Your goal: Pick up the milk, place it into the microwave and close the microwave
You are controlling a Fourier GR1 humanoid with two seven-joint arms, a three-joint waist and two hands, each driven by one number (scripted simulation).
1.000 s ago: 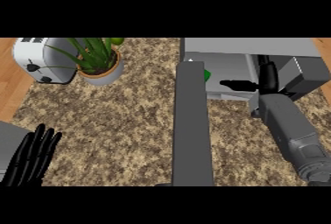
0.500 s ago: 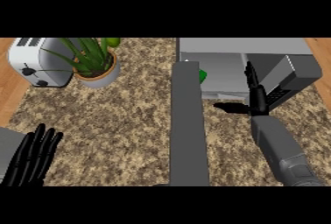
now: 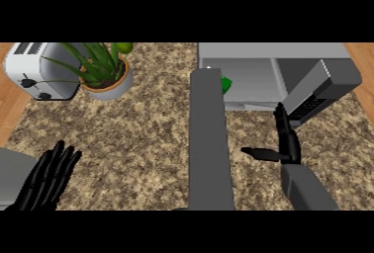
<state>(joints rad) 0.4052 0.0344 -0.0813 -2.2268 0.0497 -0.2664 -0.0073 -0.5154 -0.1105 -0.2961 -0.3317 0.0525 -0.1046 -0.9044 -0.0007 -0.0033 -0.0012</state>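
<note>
Brown speckled stone covered the counter (image 3: 131,133), with strips of wood at its left and right edges. At the top right stood the grey microwave (image 3: 270,50), its inside pale and uncovered. Its door (image 3: 210,148) stood open and was seen edge-on, as a long grey bar running from the oven's left side down to the lower edge of the view.

Of the milk (image 3: 225,85) only a small green part showed. It was inside the mouth of the microwave, at the left, just beside the door, which hid the rest of it. No hand was touching it.

The right hand (image 3: 287,143) was on the right of the door, over the counter in front of the oven. It was open and held nothing. The fingers were straight and pointed up toward the dark control panel (image 3: 314,105), and the thumb stuck out to the left, near the door but apart from it. Whether the fingertips touched the panel, I could not tell.

The left hand (image 3: 47,180) rested open at the lower left corner, fingers up and spread, well apart from the oven.

At the top left stood a white toaster (image 3: 33,66), and just beside it a potted plant (image 3: 102,74) with long green leaves.
</note>
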